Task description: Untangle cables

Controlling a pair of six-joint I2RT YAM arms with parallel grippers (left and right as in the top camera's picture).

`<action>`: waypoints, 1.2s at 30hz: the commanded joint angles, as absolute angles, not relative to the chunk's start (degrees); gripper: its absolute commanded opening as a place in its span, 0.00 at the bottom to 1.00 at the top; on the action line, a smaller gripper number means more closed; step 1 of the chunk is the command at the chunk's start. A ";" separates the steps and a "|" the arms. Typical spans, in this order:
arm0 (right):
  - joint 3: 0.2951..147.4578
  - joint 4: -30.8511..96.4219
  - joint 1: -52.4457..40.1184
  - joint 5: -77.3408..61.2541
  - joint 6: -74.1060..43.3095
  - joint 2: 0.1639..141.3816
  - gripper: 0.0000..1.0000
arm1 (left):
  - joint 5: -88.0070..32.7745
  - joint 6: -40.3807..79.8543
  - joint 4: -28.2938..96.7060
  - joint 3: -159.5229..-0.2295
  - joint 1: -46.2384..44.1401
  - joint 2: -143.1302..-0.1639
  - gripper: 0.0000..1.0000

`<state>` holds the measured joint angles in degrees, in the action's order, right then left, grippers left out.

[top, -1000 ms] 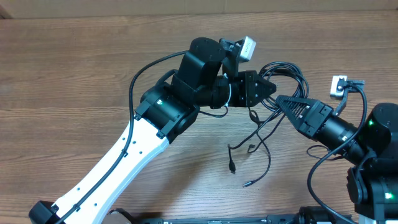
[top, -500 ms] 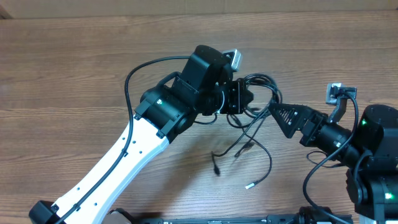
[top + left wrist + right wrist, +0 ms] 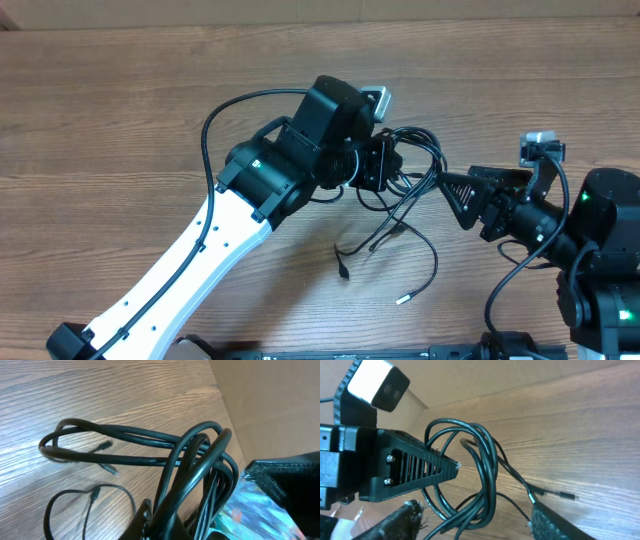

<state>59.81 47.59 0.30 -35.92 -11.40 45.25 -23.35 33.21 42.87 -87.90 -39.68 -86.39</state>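
Note:
The cables (image 3: pixel 415 140) are thin black cords in a looped bundle at the table's middle. Two loose ends trail toward me, one black-tipped (image 3: pixel 343 270) and one silver-tipped (image 3: pixel 402 298). My left gripper (image 3: pixel 393 165) is shut on the bundle. In the left wrist view the cords (image 3: pixel 200 455) run up out of its jaws (image 3: pixel 165 527) and loop out over the wood. My right gripper (image 3: pixel 448 185) sits just right of the bundle and is open. In the right wrist view its fingers (image 3: pixel 405 520) stand wide apart, with the cable loops (image 3: pixel 487 475) between them untouched.
The wooden table (image 3: pixel 100 120) ends at a cardboard wall (image 3: pixel 300 10) along the back. The left arm's white link (image 3: pixel 200 250) crosses the near left. The right arm's black base (image 3: pixel 600 270) fills the near right corner. The two grippers' tips nearly meet.
The right gripper has opened off the cables and dropped slightly toward me. The left gripper has pulled the bundle leftward, dragging the black-tipped end left with it.

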 commanded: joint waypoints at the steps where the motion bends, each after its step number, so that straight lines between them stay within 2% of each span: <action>1: 60.07 47.31 0.05 -35.64 -8.38 44.75 0.65 | -28.51 31.66 40.88 -88.55 -39.75 -86.15 0.04; 6: 60.07 47.29 0.05 -35.64 -6.96 44.80 0.61 | -30.39 31.66 39.11 -88.55 -40.58 -86.15 0.04; 13: 60.07 47.31 0.05 -35.64 -6.98 44.86 0.21 | -30.72 31.68 38.48 -88.55 -41.71 -86.15 0.04; 18: 60.07 47.37 0.05 -35.64 -7.01 44.86 0.05 | -30.74 31.70 38.09 -88.55 -42.06 -86.15 0.04; 23: 60.07 48.60 0.05 -35.64 -7.01 44.86 0.04 | -30.30 31.79 38.15 -88.55 -42.04 -86.15 0.04; 27: 60.07 49.67 0.05 -36.27 -7.27 44.84 0.04 | -23.33 36.12 39.86 -88.55 -42.02 -86.15 0.04; 30: 60.07 49.69 0.05 -37.17 -7.18 44.84 0.04 | -13.26 44.69 43.57 -88.55 -42.02 -86.15 0.04; 32: 60.07 49.84 0.05 -37.17 -7.20 44.84 0.04 | -4.38 57.01 47.90 -88.55 -42.00 -86.15 0.04; 36: 60.07 50.15 0.05 -37.15 -7.20 44.84 0.04 | -0.84 64.95 49.63 -88.55 -41.98 -86.15 0.04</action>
